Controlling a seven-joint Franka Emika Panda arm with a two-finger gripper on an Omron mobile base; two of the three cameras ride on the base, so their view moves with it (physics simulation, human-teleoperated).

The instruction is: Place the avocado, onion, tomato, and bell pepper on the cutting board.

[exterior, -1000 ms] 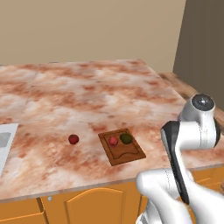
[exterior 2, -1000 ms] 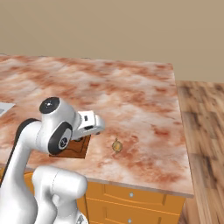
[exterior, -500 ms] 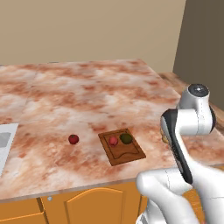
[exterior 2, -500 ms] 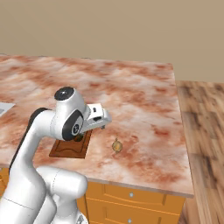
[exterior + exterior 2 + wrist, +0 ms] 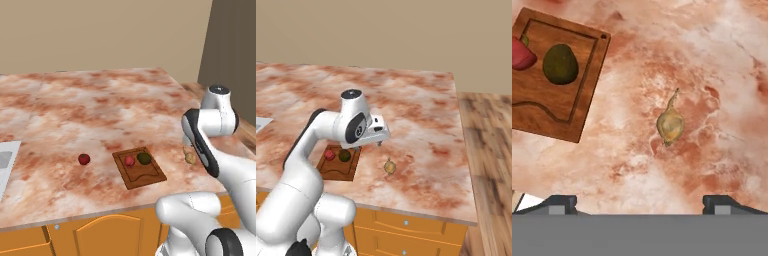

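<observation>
The dark-brown cutting board (image 5: 140, 175) (image 5: 336, 170) (image 5: 547, 105) lies near the counter's front edge. On it rest the dark olive avocado (image 5: 144, 158) (image 5: 345, 155) (image 5: 560, 63) and a red vegetable (image 5: 129, 160) (image 5: 330, 155) (image 5: 521, 54). A second red vegetable (image 5: 84, 159) sits on the counter left of the board. The one on the board is the bell pepper and the one on the counter the tomato. The tan onion (image 5: 190, 158) (image 5: 389, 166) (image 5: 670, 125) lies on the counter right of the board. My gripper (image 5: 379, 143) (image 5: 641, 205) hovers above the onion, open and holding nothing.
The marble counter (image 5: 90, 110) ends at a front edge just below the board and at a right edge past the onion. A white-grey fixture (image 5: 6, 162) sits at the far left. Wooden floor (image 5: 488, 150) lies beyond the right end.
The arm has shifted slightly rightward to above the onion. The vegetables and the board have not moved.
</observation>
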